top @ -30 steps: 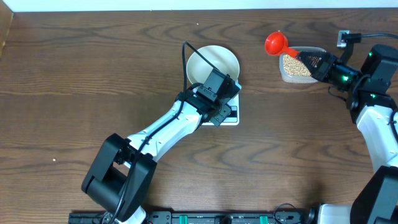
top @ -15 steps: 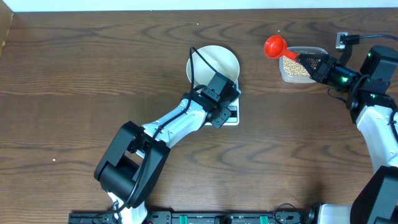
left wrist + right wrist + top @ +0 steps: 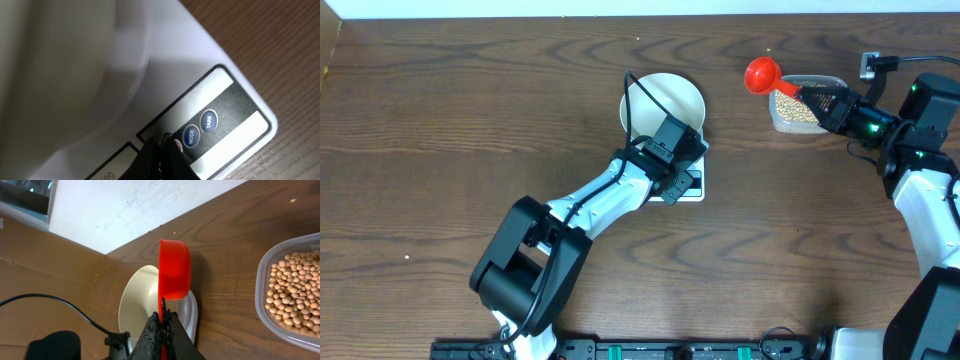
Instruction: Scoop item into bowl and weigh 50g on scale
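The white bowl [image 3: 663, 100] stands on the white scale [image 3: 696, 192]. My left gripper [image 3: 682, 172] is shut and empty, its tips [image 3: 162, 142] down on the scale's button panel at the red button [image 3: 178, 145], beside the blue MODE button [image 3: 190, 135]. My right gripper [image 3: 820, 98] is shut on the handle of a red scoop [image 3: 762, 73], held level above the table left of the clear tub of pale-tan beans [image 3: 798, 108]. In the right wrist view the scoop [image 3: 174, 270] is in front of the bowl [image 3: 140, 300], with the beans [image 3: 295, 295] at the right. The scoop looks empty from overhead.
A black cable [image 3: 638, 95] arcs from the left wrist over the bowl. A small grey camera with a cable [image 3: 873, 63] is mounted on the right wrist. The table's back edge meets a white wall [image 3: 125, 205].
The left arm's elbow has swung right while its gripper came down onto the scale's panel. The right gripper with the scoop has barely moved.
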